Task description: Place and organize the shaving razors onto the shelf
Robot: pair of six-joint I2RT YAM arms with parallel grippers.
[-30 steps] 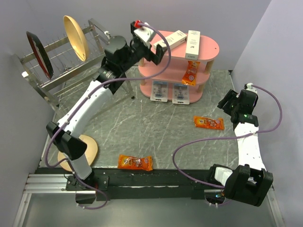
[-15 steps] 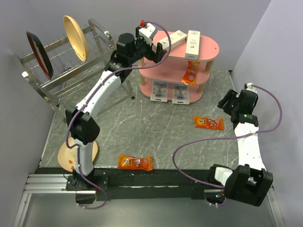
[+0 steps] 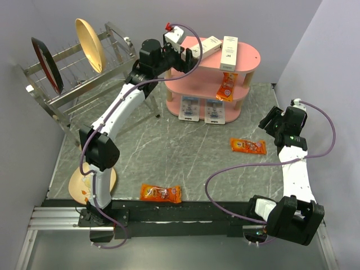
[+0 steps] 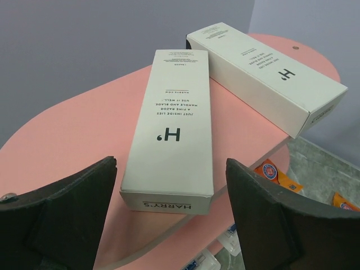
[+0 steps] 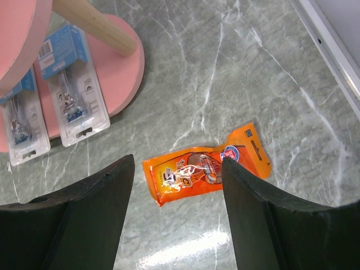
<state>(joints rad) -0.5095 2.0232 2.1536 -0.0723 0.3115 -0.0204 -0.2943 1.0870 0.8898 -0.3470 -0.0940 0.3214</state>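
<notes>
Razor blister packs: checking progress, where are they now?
Top view: the razor blister packs lie side by side on the bottom board of the pink shelf, at its front edge.

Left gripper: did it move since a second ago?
Yes. The left gripper has come down a little, near the white boxes on top of the shelf, which stayed put.

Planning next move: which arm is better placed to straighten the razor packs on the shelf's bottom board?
Right, probably. The right gripper, open, hangs by the orange packet with both razor packs in wrist view; the left gripper is at the top board, facing white boxes.
</notes>
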